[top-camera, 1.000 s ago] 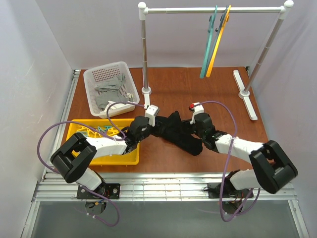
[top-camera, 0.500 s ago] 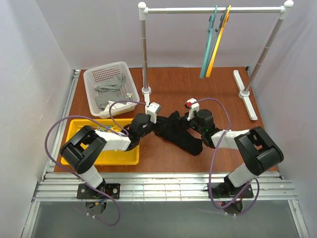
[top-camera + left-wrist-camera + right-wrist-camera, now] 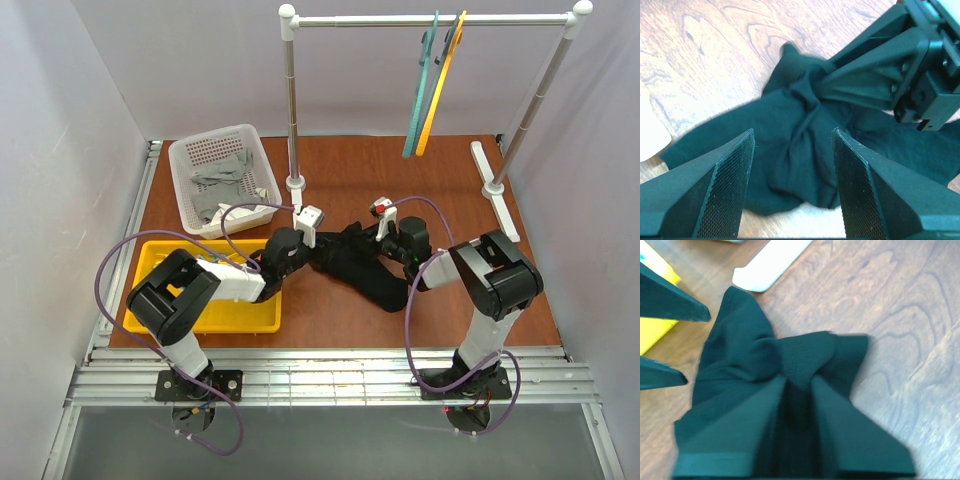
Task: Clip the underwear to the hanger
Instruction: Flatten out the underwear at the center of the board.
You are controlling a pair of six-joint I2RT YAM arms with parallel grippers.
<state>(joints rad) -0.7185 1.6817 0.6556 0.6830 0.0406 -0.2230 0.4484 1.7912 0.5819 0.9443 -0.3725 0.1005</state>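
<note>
Viewing overhead: your small black fabric underwear (image 3: 365, 272) lies at centre; thin teal plastic hanger (image 3: 420, 95) hangs on white rail (image 3: 400, 20), 1 o'clock. Left wrist: left gripper (image 3: 792, 132) spread, straddling the garment. Right wrist: right gripper (image 3: 799, 382) pinching a fold, presumably for lifting.

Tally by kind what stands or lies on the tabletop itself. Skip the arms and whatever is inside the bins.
Bins: 2 (white basket, yellow tray)
Clothes racks: 1 (white rack)
Garments: 1 (black underwear)
Total: 4
</note>
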